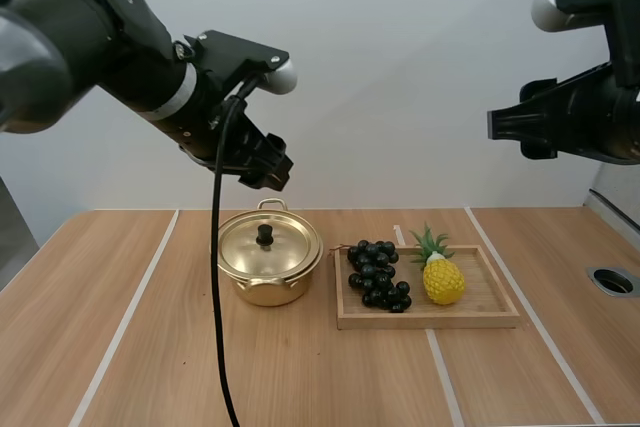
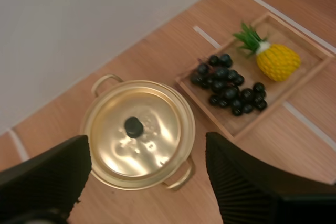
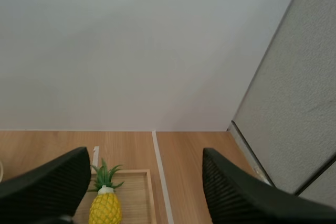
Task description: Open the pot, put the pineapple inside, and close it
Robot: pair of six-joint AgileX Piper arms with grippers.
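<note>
A gold pot (image 1: pixel 270 282) stands on the table with its lid (image 1: pixel 285 252) on, a black knob (image 1: pixel 265 236) at the centre. To its right, a wooden tray (image 1: pixel 500 312) holds a yellow pineapple (image 1: pixel 442 279) and a bunch of dark grapes (image 1: pixel 377 274). My left gripper (image 1: pixel 268 169) hangs open well above the pot. In the left wrist view its fingers (image 2: pixel 47 177) stand wide apart over the pot (image 2: pixel 105 103), with the pineapple (image 2: pixel 278 61) beyond. High at the right, my right gripper (image 1: pixel 500 125) is open. Its fingers (image 3: pixel 236 192) frame the pineapple (image 3: pixel 105 208) far below.
A round hole (image 1: pixel 612 281) is set into the table near its right edge. A grey partition (image 3: pixel 294 103) stands along the table's right side. White lines run across the wooden tabletop (image 1: pixel 150 347), which has bare room in front of the pot and tray.
</note>
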